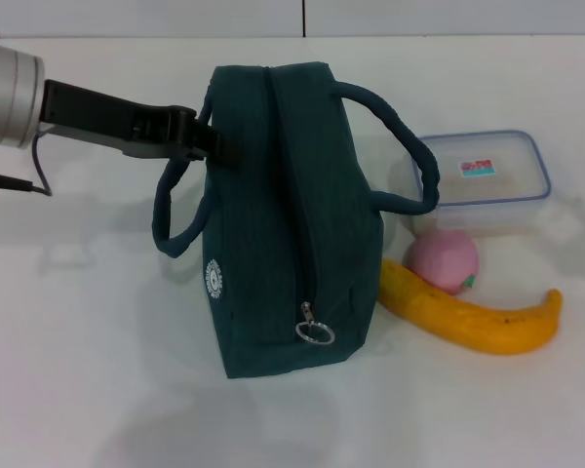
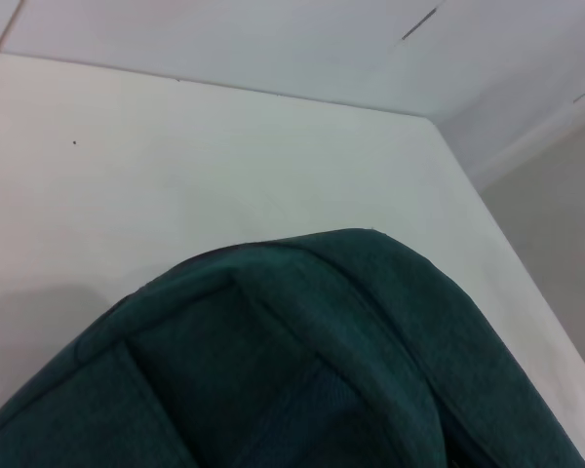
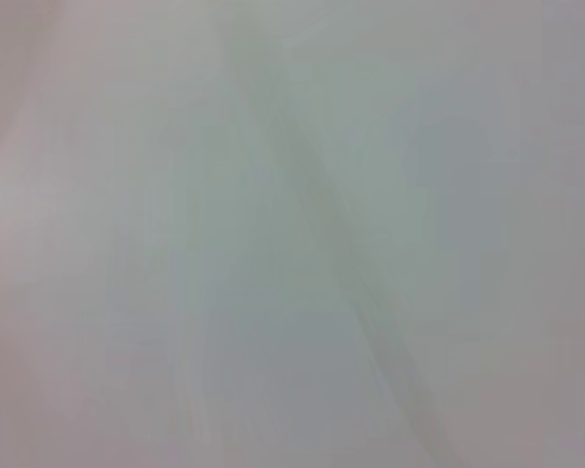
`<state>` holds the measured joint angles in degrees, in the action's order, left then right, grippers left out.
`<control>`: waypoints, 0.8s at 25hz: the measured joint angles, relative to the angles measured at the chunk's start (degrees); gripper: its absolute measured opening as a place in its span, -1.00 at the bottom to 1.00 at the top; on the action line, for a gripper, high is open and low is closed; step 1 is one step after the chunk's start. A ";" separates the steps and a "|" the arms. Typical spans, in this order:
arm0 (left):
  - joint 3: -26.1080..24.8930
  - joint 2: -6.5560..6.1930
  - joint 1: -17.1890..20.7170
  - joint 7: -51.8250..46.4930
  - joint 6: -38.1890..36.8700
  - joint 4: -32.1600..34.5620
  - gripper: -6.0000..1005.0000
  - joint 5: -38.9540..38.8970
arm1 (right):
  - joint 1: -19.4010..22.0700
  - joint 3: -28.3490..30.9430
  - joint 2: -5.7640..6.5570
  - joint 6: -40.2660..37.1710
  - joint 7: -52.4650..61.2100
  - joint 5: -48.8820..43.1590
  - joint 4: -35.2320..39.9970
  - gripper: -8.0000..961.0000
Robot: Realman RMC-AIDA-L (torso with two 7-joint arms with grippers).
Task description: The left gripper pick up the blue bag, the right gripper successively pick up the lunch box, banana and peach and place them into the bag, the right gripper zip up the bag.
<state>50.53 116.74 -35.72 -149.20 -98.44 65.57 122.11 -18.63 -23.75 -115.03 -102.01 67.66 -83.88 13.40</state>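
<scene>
The left gripper (image 1: 213, 144) reaches in from the robot's left and meets the upper side of the blue bag (image 1: 288, 214), just beside the root of the near handle (image 1: 175, 210). Its jaws appear closed on the bag's fabric at that edge, though the contact point is partly hidden; the hold probably serves to steady the bag upright for loading. The bag stands on the tabletop (image 1: 88, 370) with its zipper (image 1: 294, 195) running along the top seam and apparently closed, and the ring pull (image 1: 314, 331) at the near end. The left wrist view shows the bag's fabric (image 2: 302, 361) close beneath the camera, with the tabletop and wall beyond.

The right gripper is not visible in any view; its jaw state cannot be determined.

Count: 1 bag with 2 handles, 1 lunch box (image 1: 487, 175), 1 peach (image 1: 442, 261), 1 banana (image 1: 468, 317). All 3 items lie outside the bag on its right; the peach touches the banana and sits just in front of the lunch box.
</scene>
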 joint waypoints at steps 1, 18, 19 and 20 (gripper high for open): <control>0.01 0.05 0.13 0.06 0.11 -0.02 -0.87 -0.08 | -0.01 0.99 -0.04 0.83 0.08 1.10 -1.39 0.56; 0.02 0.69 0.21 2.69 0.56 -0.69 -0.87 -0.32 | -5.38 2.31 -0.84 22.96 13.56 5.20 -16.02 0.53; 0.02 0.69 0.21 2.86 0.59 -0.71 -0.87 -0.32 | -5.47 2.31 -0.84 24.03 13.98 5.18 -16.11 0.52; 0.01 0.69 0.24 2.97 0.59 -0.71 -0.87 -0.32 | -5.46 2.33 -0.83 24.74 14.38 5.14 -16.14 0.52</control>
<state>50.54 117.43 -35.48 -146.23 -97.84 64.86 121.80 -24.10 -21.42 -115.86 -77.27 82.04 -78.74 -2.74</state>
